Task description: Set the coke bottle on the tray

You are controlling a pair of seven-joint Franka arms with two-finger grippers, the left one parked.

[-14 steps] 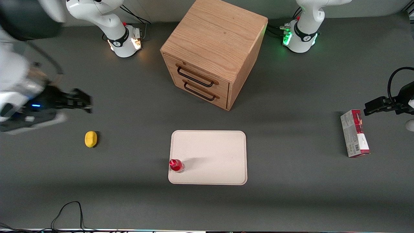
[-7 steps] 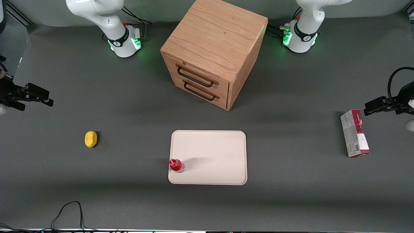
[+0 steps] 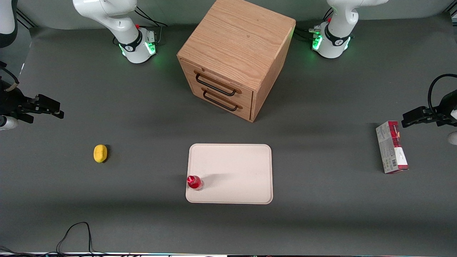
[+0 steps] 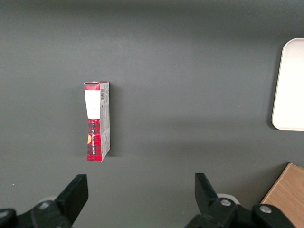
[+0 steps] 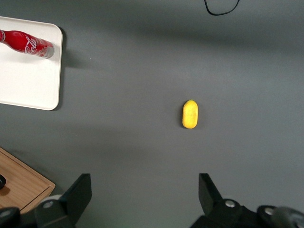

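The small red coke bottle (image 3: 194, 182) stands upright on the cream-white tray (image 3: 235, 167), at the tray corner nearest the front camera on the working arm's side. The right wrist view also shows the coke bottle (image 5: 26, 43) on a corner of the tray (image 5: 28, 80). My gripper (image 3: 59, 110) hangs at the working arm's end of the table, well away from the tray and farther from the camera than the lemon. Its fingers (image 5: 80, 192) are spread wide apart and the gripper (image 5: 145, 190) is open with nothing in it.
A yellow lemon-like object (image 3: 100, 153) lies on the grey table between my gripper and the tray. A wooden two-drawer cabinet (image 3: 235, 57) stands farther from the camera than the tray. A red-and-grey carton box (image 3: 391, 147) lies toward the parked arm's end.
My gripper has drawn back from over the table to the working arm's end, then shifted slightly inward again. The coke bottle has not moved on the tray.
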